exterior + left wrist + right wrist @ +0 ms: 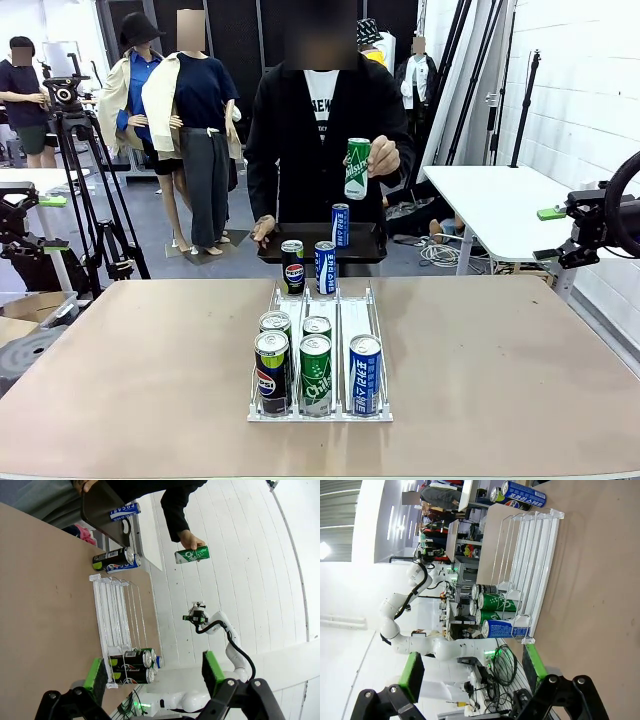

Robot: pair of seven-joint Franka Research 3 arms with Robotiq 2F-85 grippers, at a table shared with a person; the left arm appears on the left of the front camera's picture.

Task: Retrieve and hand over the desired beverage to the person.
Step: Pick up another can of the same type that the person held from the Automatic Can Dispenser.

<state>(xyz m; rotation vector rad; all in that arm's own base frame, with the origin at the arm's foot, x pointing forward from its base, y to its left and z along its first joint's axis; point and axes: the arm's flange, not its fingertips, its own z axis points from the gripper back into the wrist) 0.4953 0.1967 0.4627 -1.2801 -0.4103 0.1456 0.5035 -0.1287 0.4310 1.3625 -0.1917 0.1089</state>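
Midway across the rack, at its near end, the front green can stands upright, matching the sample can the person holds up, while left gripper and right gripper hang spread and empty, neither clearly nearer.

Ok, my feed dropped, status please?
Left pincer open, right pincer open. Person holds green can up. Can rack stocked, nothing blocking it.

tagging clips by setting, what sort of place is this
Probably a robotics lab or recording studio: a white robot arm stands by the table, a camera on a tripod stands behind, and a rack of drink cans looks staged for trials.
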